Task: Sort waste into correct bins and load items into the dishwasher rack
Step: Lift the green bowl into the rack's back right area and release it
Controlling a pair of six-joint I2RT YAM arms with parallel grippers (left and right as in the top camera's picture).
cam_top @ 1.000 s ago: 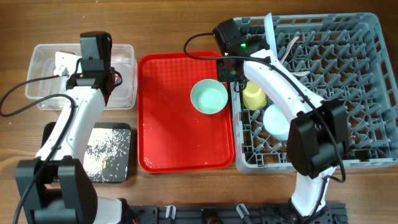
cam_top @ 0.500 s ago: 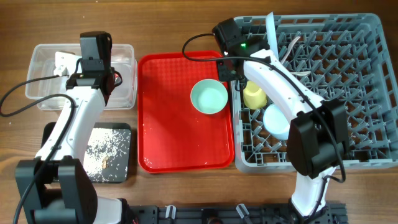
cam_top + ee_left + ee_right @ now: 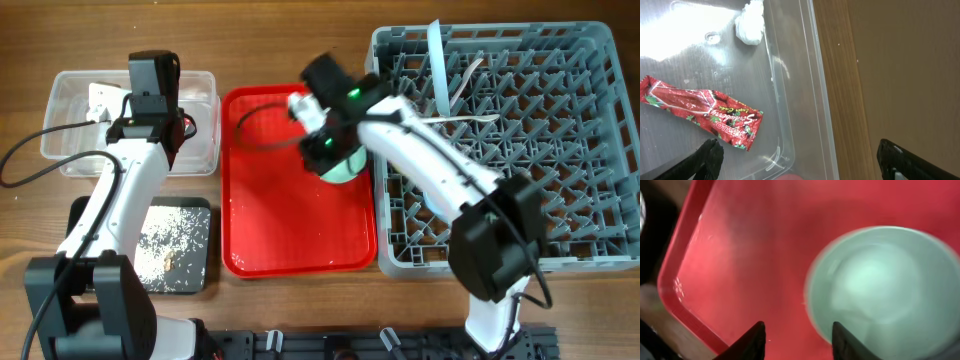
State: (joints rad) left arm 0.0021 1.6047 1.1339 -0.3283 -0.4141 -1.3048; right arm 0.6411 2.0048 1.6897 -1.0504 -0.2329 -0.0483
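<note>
The pale green bowl [image 3: 341, 168] stands upright on the red serving tray [image 3: 290, 230]. My right gripper [image 3: 325, 150] hovers over it, open and empty. In the right wrist view the right gripper [image 3: 800, 340] straddles the left rim of the bowl [image 3: 880, 290]. My left gripper [image 3: 160, 125] is open and empty over the clear tub [image 3: 75, 150]. The left wrist view shows the left gripper [image 3: 805, 160] above the tub's right wall, with the red wrapper [image 3: 705, 112] and the white scrap [image 3: 751, 25] lying inside. The light blue plate [image 3: 435, 55] stands on edge in the grey rack [image 3: 560, 150], with the white cutlery [image 3: 468, 85] beside it. The yellow cup is hidden by my right arm.
The black tray [image 3: 195, 215] with pale crumbs [image 3: 165, 245] sits at the front left, below the tub. The red tray lies between the tub and the rack. My right arm stretches across the rack's left side. Bare wood shows right of the tub [image 3: 890, 75].
My right arm has swung left from the rack's edge to over the red tray and now hovers above the bowl. The left arm has not moved.
</note>
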